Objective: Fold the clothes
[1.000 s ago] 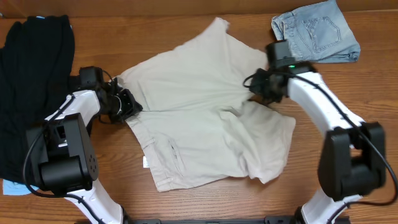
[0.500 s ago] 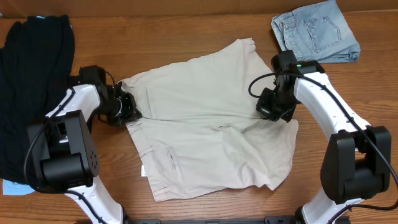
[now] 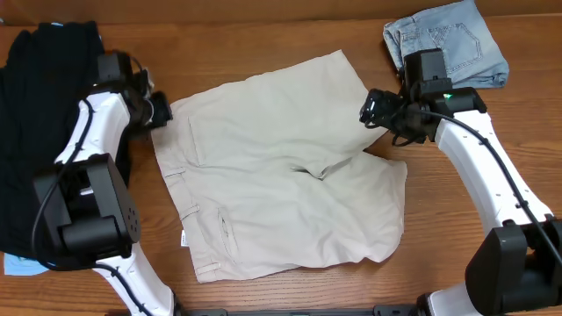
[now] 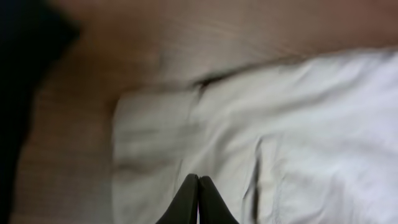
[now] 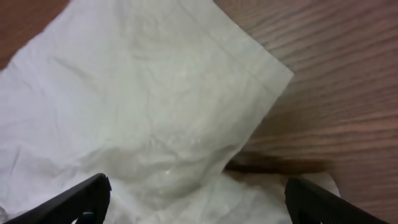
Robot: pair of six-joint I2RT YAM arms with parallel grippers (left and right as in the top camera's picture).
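The shorts (image 3: pixel 272 175) lie left-to-right on the bench (image 3: pixel 263 35); left jaws clenched at waistband (image 3: pixel 173 180), right jaws released above leg hem (image 5: pixel 249 56).

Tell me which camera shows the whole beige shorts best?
The overhead view: the shorts lie spread out, almost entirely visible. The left wrist view shows only a blurred corner; the right wrist view only parts of both legs.

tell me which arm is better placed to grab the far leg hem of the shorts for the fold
Likely right. The right gripper hangs open directly over that hem corner of the shorts; the left gripper is shut at the waistband end.
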